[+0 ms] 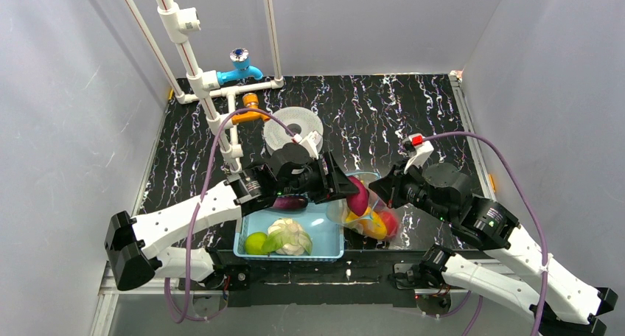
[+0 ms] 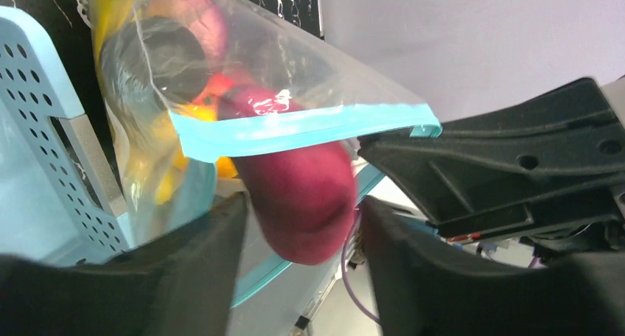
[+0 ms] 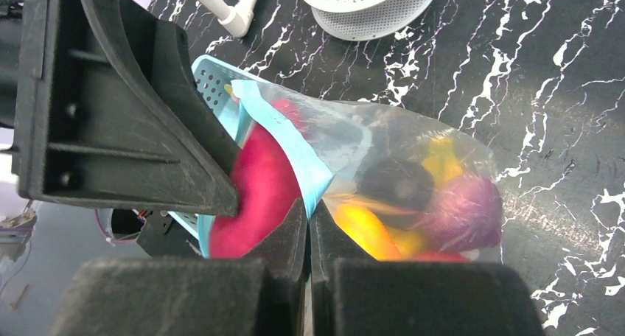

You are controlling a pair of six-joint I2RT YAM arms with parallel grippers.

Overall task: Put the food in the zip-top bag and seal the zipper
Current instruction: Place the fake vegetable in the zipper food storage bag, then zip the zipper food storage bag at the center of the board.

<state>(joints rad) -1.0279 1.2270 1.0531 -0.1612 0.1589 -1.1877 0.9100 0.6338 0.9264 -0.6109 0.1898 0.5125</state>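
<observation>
The zip-top bag [image 1: 368,217] lies right of the basket, with yellow, orange, red and dark food inside. My right gripper [image 3: 308,212] is shut on the teal zipper [image 3: 295,148] at the mouth's lower edge, holding it up. A maroon piece [image 2: 295,189] sticks halfway into the mouth under the zipper [image 2: 295,130]. It sits between the fingers of my left gripper [image 2: 301,229], which stand open with a narrow gap on each side. A purple eggplant [image 1: 290,202], a white cauliflower [image 1: 291,233] and a green piece [image 1: 256,242] lie in the basket.
The light-blue slotted basket [image 1: 295,257] stands at the near edge, touching the bag's left side. Behind it are a white round perforated disc [image 1: 293,128], a blue tap [image 1: 239,67] and slanted white pipes [image 1: 193,63]. Grey walls close in the black marbled table [image 1: 413,107].
</observation>
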